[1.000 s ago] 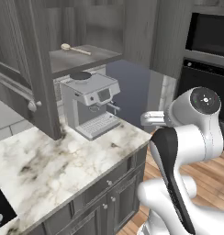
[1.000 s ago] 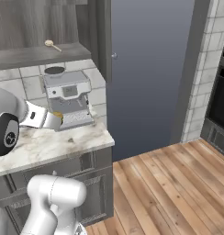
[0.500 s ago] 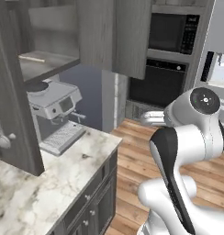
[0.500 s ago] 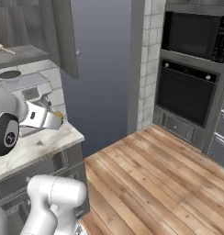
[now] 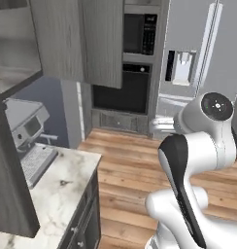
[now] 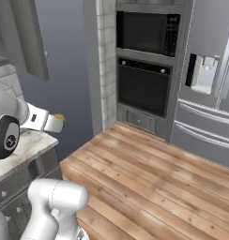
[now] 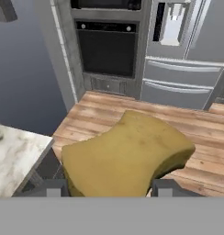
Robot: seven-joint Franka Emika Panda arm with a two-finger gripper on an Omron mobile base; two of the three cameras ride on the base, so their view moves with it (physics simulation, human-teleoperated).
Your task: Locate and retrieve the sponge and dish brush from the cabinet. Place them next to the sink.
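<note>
Sponge (image 7: 127,156) sits pinched between my gripper's (image 7: 108,187) closed-in fingers, held over the wood floor (image 7: 201,133) beyond the worktop's (image 7: 15,156) corner.

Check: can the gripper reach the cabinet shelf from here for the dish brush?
Probably not. The gripper is shut on the sponge and faces the oven over the wood floor, away from the cabinet.

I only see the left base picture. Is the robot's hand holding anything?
Observer: Yes. In the hand view, the gripper is shut on the sponge, which is squashed between the finger tips.
Operator: What colour is it?
Observer: Yellow-brown. Its tip also peeks out past the hand in the right base view.
Operator: What's under it?
Observer: The hand view shows wooden floor beyond it, with the marble counter off to one side.
</note>
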